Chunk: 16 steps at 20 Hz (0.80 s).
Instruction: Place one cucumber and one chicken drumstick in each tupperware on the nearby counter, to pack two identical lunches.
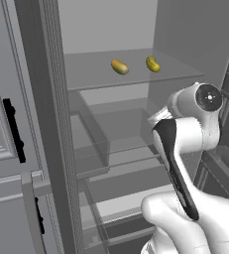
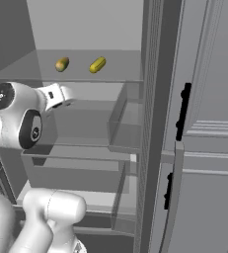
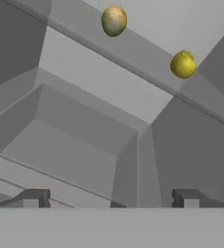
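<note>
We see our fingers (image 3: 108,198) spread wide and empty below a shelf (image 1: 101,74) carrying 2 yellowish items (image 1: 119,67).

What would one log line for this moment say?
place: open fridge | gripper: open, empty, below shelf | on shelf: two yellowish oblong items, apart | packed: cannot tell
</note>
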Motion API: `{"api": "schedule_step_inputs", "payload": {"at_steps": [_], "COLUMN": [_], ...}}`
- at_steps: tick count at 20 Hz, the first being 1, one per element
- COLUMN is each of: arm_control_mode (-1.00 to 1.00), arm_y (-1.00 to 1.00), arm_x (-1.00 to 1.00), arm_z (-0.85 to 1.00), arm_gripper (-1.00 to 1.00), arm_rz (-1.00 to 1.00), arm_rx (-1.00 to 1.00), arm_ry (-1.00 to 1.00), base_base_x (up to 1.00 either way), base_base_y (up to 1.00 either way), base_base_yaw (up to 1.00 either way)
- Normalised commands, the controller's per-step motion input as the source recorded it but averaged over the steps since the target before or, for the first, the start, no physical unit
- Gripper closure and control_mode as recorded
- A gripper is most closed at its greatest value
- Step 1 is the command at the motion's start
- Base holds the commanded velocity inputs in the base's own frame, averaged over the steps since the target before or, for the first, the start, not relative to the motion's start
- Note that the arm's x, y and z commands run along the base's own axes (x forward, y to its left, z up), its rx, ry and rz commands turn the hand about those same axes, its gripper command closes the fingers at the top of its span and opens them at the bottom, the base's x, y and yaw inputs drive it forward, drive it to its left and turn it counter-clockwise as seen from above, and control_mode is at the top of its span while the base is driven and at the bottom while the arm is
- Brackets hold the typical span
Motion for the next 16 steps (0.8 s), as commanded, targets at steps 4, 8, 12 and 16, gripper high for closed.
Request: {"api": "schedule_step_inputs", "payload": {"at_steps": [4, 8, 12, 16], "arm_control_mode": [-1.00, -1.00, -1.00, -1.00], "arm_y": [0.00, 0.00, 0.00, -0.23], "arm_x": [0.72, 0.89, 1.00, 0.82], "arm_z": [1.00, 1.00, 0.60, -0.30], "arm_gripper": [-1.00, -1.00, -1.00, -1.00], "arm_rz": [-0.20, -0.12, -0.01, 0.00], "arm_rx": [0.05, 0.14, 0.04, 0.11], "arm_ry": [0.00, 0.03, 0.36, 0.17], "base_base_x": [0.00, 0.00, 0.00, 0.00], "base_base_y": [0.00, 0.00, 0.00, 0.00], "base_base_yaw": [0.00, 0.00, 0.00, 0.00]}}
